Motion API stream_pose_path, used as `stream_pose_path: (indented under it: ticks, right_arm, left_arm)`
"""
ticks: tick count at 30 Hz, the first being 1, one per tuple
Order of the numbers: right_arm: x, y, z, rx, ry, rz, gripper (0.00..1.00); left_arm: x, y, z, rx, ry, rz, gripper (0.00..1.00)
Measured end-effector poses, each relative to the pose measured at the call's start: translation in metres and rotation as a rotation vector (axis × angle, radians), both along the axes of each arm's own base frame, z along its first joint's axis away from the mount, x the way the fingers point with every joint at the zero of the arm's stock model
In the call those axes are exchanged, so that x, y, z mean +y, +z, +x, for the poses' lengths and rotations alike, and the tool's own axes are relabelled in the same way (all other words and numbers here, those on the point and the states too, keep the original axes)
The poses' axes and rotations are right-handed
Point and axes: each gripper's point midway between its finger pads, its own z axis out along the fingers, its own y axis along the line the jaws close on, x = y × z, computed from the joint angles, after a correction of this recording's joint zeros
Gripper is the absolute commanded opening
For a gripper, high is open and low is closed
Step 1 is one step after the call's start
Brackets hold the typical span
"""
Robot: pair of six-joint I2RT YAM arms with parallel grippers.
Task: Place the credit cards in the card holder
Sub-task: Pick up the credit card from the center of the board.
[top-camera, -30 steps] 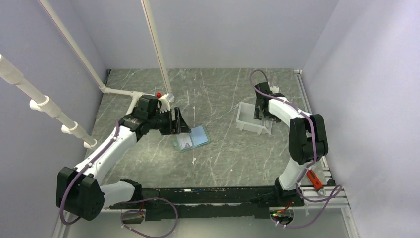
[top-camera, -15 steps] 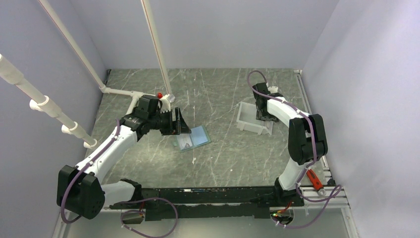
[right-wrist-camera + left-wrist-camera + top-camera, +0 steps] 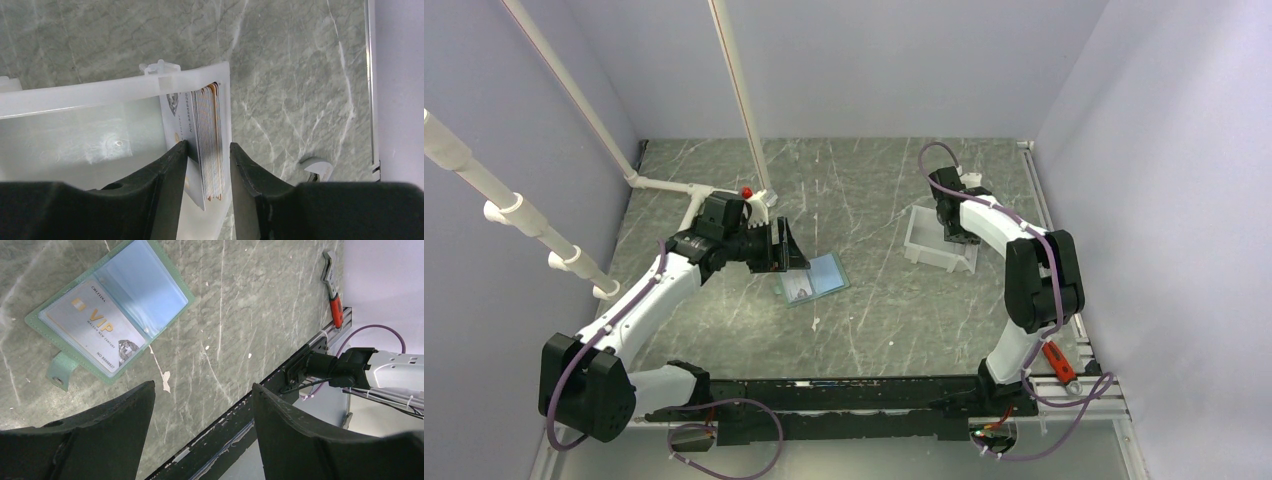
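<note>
A small folding card holder [image 3: 812,277], sage-green outside and light blue inside, lies opened flat a little left of the bench's [image 3: 874,190] middle. A pale whitish plastic card [image 3: 95,332] printed "VIP" sits in one of its clear slots, and its snap tab [image 3: 59,371] sticks out to one side. The left gripper [image 3: 786,248] hovers just beside the holder on its left-edge side, jaws spread wide with nothing between them. Toward the bench's right edge stands a white plastic open-fronted bin [image 3: 921,243], and the right gripper [image 3: 209,150] reaches into it. There a stack of thin credit cards [image 3: 207,120], pale in front with orange edges behind, stands on edge against the bin's side wall. The black fingers [image 3: 170,175] straddle the stack, one touching the front card. I cannot tell whether they are clamped on it.
</note>
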Motion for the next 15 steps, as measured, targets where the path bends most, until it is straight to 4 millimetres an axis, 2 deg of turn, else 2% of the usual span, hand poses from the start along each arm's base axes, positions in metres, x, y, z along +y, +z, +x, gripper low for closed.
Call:
stream_pose_path:
  ticks: [9, 15]
  right_arm:
    - [0.0006, 0.0044, 0.0004, -0.013, 0.003, -0.014, 0.30]
    - [0.0020, 0.0059, 0.0006, -0.017, 0.007, -0.014, 0.20]
  left_arm:
    - [-0.0001, 0.0001, -0.0001, 0.000, -0.001, -0.001, 0.76]
    - [-0.0004, 0.0003, -0.0005, 0.001, -0.003, -0.003, 0.76]
